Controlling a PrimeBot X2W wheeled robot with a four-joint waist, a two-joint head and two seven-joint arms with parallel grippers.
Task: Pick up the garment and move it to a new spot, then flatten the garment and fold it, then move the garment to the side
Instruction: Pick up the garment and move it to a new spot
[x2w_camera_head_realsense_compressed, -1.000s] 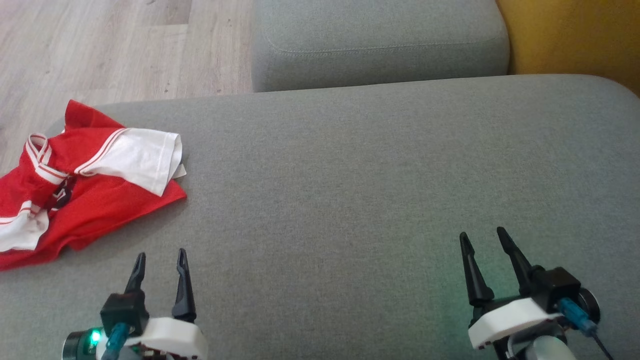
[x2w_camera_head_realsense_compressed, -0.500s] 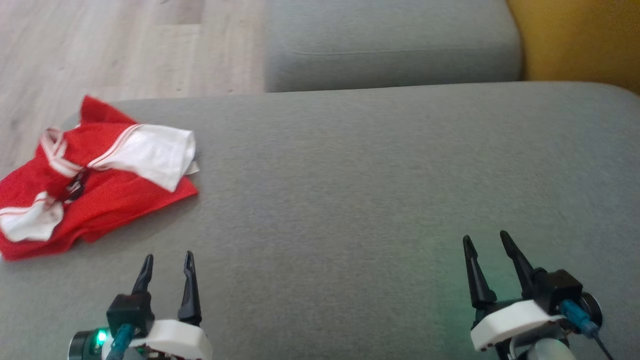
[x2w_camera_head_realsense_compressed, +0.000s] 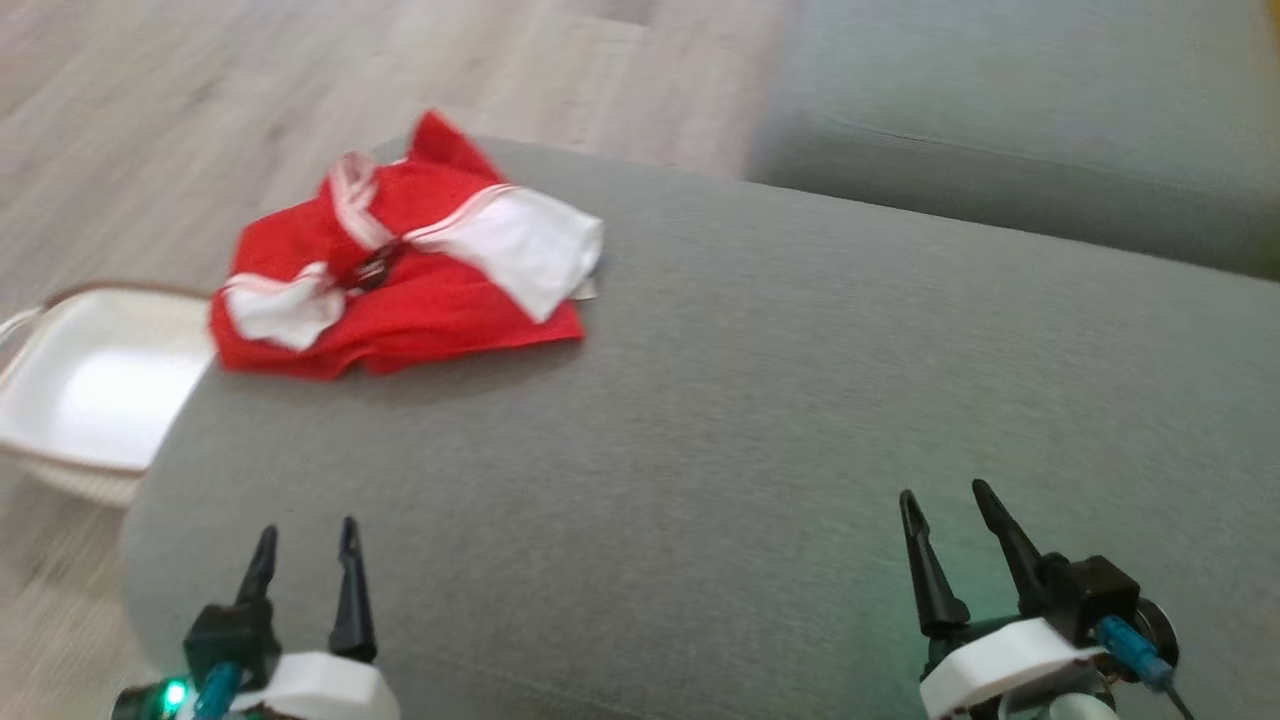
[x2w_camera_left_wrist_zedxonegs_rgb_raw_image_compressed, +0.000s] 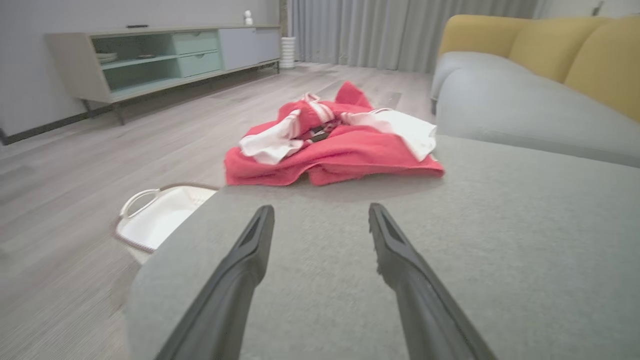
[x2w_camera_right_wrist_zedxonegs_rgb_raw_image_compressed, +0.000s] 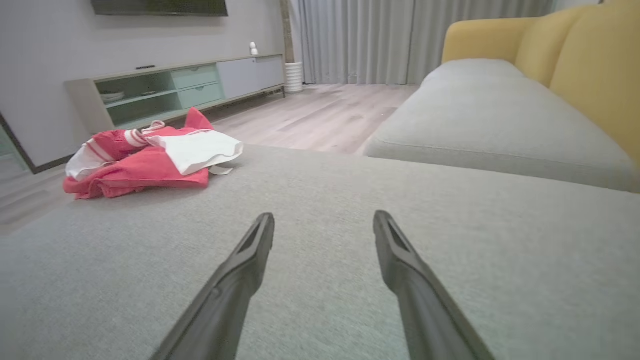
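Both pairs of jaws stand spread with nothing between them: the left gripper (x2w_camera_head_realsense_compressed: 308, 528) at the lower left of the head view, the right gripper (x2w_camera_head_realsense_compressed: 943, 492) at the lower right, each over the grey cushion (x2w_camera_head_realsense_compressed: 720, 420). Higher, toward the upper left, the red and white garment (x2w_camera_head_realsense_compressed: 400, 300) lies crumpled near the cushion's far edge. A white basket (x2w_camera_head_realsense_compressed: 90, 380) sits at the frame's left edge on the wooden floor (x2w_camera_head_realsense_compressed: 200, 110). A second grey seat (x2w_camera_head_realsense_compressed: 1000, 170) fills the upper right.
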